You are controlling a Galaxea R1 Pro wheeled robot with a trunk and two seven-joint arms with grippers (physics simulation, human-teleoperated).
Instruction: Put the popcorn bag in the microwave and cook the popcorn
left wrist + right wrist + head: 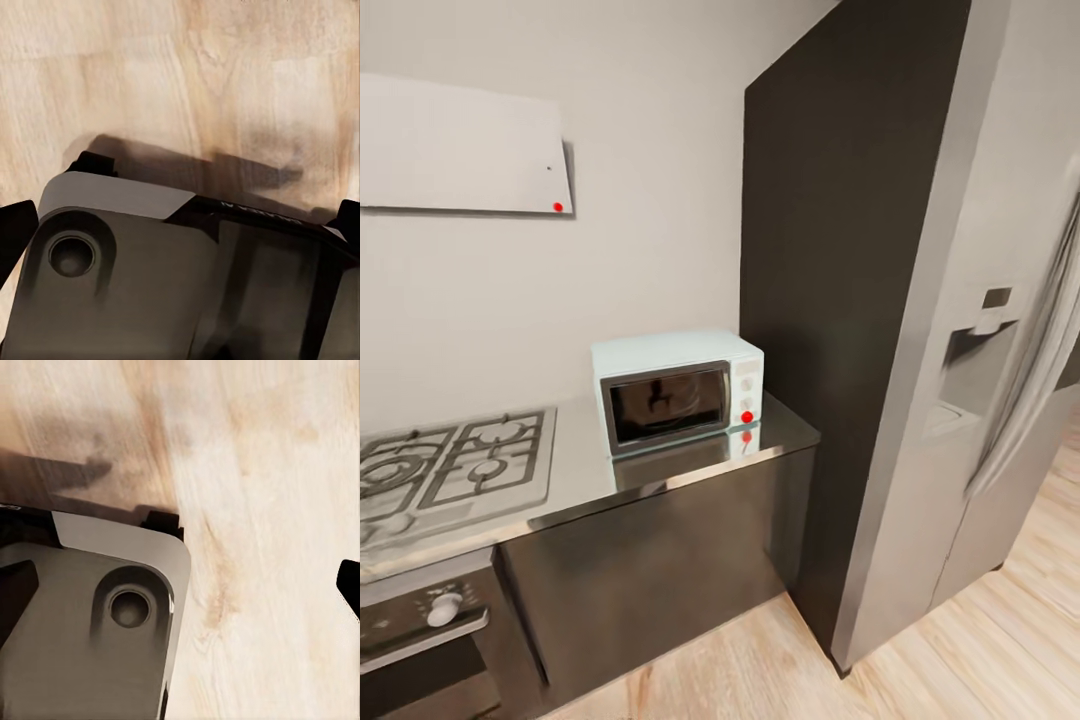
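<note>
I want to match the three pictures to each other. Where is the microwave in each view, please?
Head view: the microwave stands near the middle, on the countertop, right of the gas hob.
Left wrist view: this camera looks down at the wooden floor and the robot's grey body.
Right wrist view: likewise, wooden floor and grey body.
Shared landmark: the wooden floor, at the head view's lower right.

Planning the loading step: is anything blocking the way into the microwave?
Yes: the microwave stands on the countertop with its dark glass door shut, so the door itself bars the inside. Nothing stands on the counter before it.
</note>
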